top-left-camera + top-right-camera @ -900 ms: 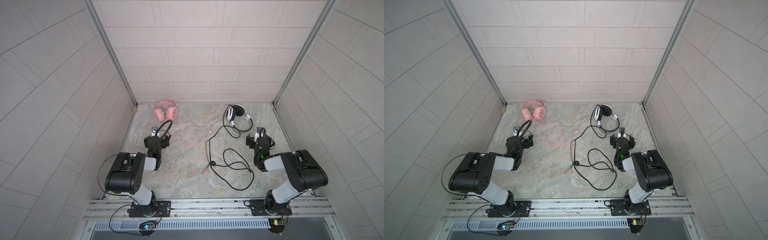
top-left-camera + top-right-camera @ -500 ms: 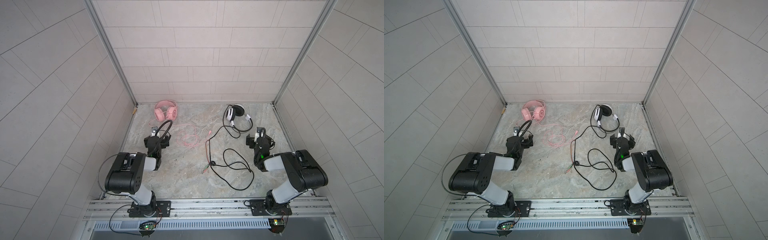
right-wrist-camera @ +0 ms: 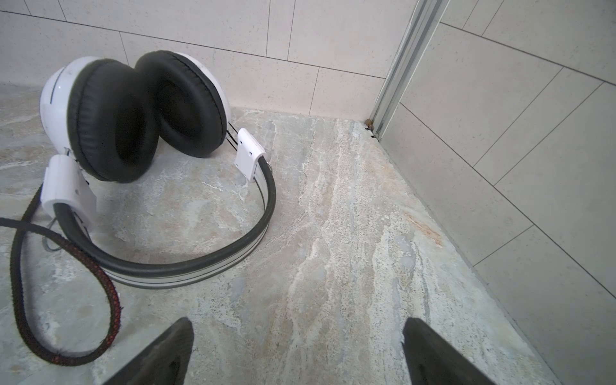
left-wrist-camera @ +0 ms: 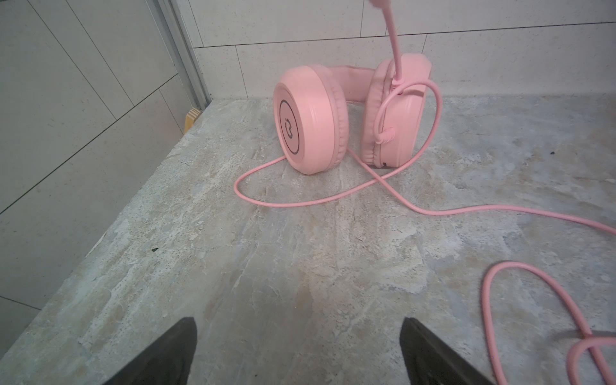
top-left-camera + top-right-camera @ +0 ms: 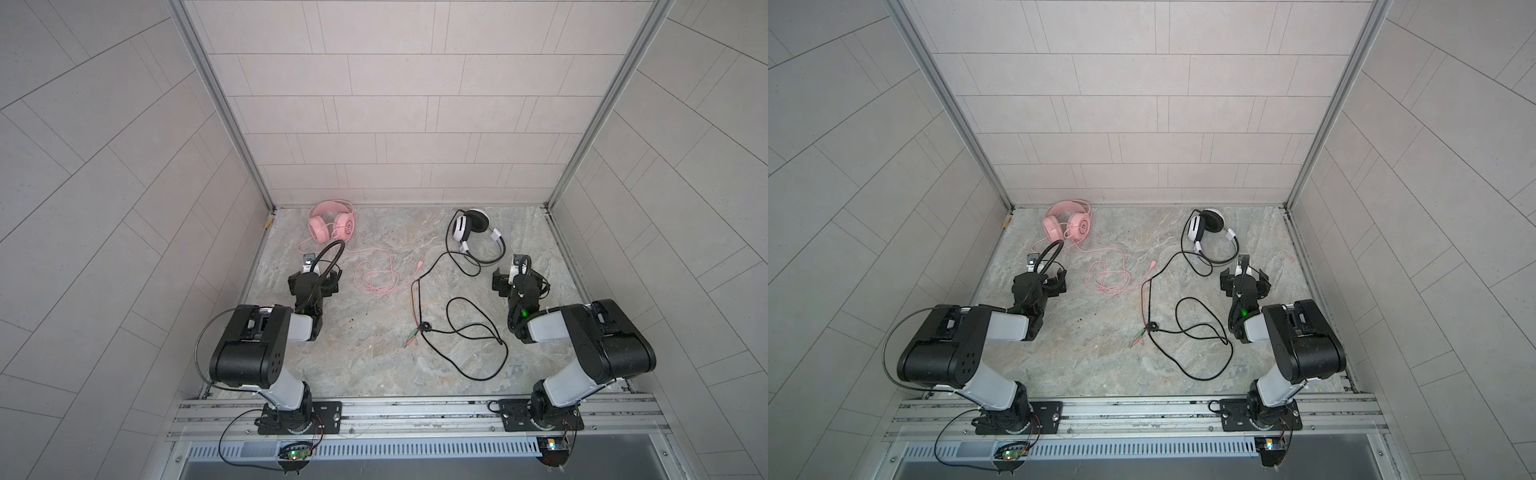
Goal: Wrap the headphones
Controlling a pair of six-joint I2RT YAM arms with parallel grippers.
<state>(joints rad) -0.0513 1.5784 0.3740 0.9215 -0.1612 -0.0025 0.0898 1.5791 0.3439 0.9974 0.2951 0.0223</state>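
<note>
No shift: pink headphones (image 4: 350,116) beyond left hand (image 4: 297,323)

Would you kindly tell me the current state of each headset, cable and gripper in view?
pink headphones: resting on the table, not gripped.
pink cable: unwrapped, loosely looped on the table.
white-and-black headphones: lying on the table, not gripped.
black cable: unwrapped, sprawled in loose loops.
left gripper: open, empty, facing the pink headphones.
right gripper: open, empty, facing the white-and-black headphones.
</note>
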